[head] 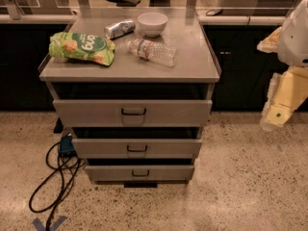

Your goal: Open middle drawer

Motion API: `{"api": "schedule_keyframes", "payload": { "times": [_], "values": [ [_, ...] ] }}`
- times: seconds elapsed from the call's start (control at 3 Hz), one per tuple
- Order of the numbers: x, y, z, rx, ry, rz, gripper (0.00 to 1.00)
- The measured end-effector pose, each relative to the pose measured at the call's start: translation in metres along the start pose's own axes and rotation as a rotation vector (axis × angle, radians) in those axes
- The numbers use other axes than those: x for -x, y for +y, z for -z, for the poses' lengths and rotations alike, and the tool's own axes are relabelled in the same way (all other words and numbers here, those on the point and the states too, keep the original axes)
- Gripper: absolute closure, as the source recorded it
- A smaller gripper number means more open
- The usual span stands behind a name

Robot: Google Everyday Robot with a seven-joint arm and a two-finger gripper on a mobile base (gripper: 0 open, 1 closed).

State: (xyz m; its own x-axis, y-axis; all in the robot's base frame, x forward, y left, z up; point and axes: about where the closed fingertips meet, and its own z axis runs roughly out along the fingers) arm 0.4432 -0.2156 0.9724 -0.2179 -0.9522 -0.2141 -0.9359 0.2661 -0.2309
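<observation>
The grey metal cabinet [130,66] has three drawers. The middle drawer [96,148] has a low wide front with a small black loop handle [137,149] at its centre. It sits slightly forward of the cabinet, with a dark gap above it. My gripper [275,115] hangs at the right edge of the view, well to the right of the cabinet higher than its top, touching nothing. The taller top drawer [86,112] and the narrow bottom drawer [110,173] also stand slightly out.
On the cabinet top lie a green snack bag [82,47], a silver can [119,29], a white bowl [152,23] and a clear water bottle [152,52]. A black cable [53,186] loops on the speckled floor at the left. Dark counters run behind.
</observation>
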Motion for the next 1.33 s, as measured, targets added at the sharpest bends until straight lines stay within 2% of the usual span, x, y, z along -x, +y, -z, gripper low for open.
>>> {"api": "schedule_keyframes", "payload": {
  "times": [0.33,0.67,1.0,1.33],
  "values": [
    [-0.001,0.008,-0.037,0.062,-0.050,0.021,0.00],
    [0.006,0.037,-0.086,0.112,-0.148,0.068,0.00],
    [0.016,0.085,-0.159,0.178,-0.310,0.091,0.00],
    [0.028,0.135,-0.225,0.230,-0.413,0.062,0.00]
  ]
}}
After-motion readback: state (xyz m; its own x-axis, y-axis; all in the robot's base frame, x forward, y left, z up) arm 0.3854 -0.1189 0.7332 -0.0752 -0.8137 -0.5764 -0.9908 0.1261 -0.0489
